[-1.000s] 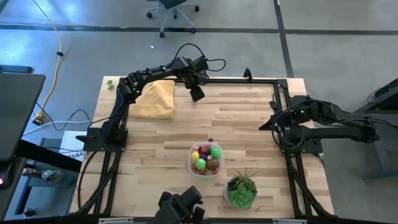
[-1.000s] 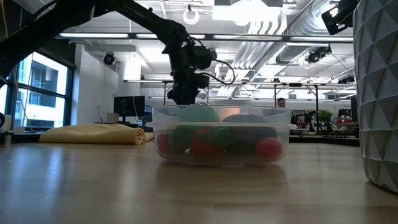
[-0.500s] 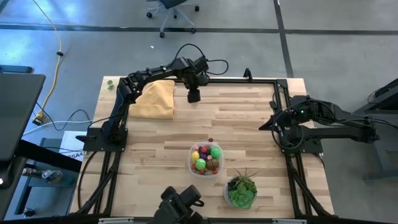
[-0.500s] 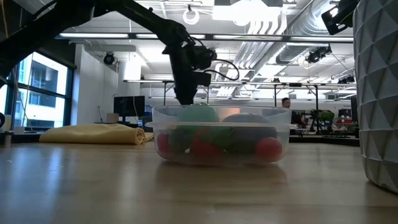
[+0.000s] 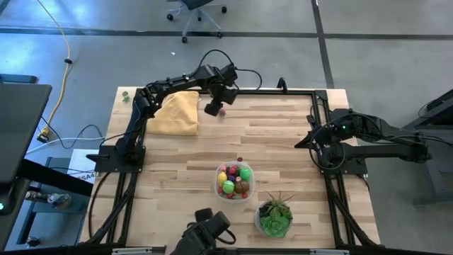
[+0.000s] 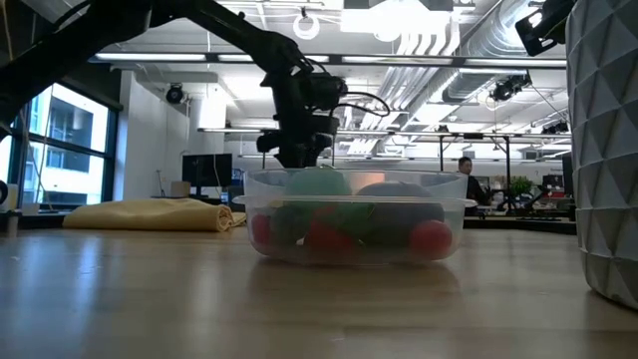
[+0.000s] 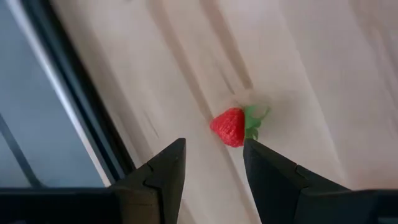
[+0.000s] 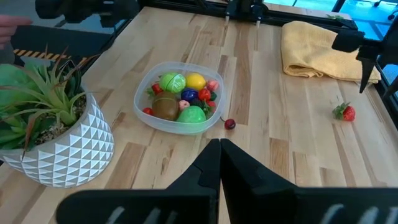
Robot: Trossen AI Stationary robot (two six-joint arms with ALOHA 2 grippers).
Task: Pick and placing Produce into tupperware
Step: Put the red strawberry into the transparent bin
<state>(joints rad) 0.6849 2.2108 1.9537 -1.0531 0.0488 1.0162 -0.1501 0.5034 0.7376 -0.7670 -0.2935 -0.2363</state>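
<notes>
**Left gripper above a lone strawberry**

The left gripper hovers with fingers parted and empty over a toy strawberry lying on the table near the yellow cloth. The berry lies on its side, leafy cap toward the tupperware's side of the table. The tupperware holds mixed produce; a small dark-red fruit sits just outside. The right gripper waits closed at the table's edge.

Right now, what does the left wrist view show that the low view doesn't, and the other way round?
Only the left wrist view shows the toy strawberry lying on the table, just beyond the open left gripper. Only the low view shows the tupperware full of produce, the yellow cloth and the white pot. Both show the left gripper and the wooden table.
</notes>
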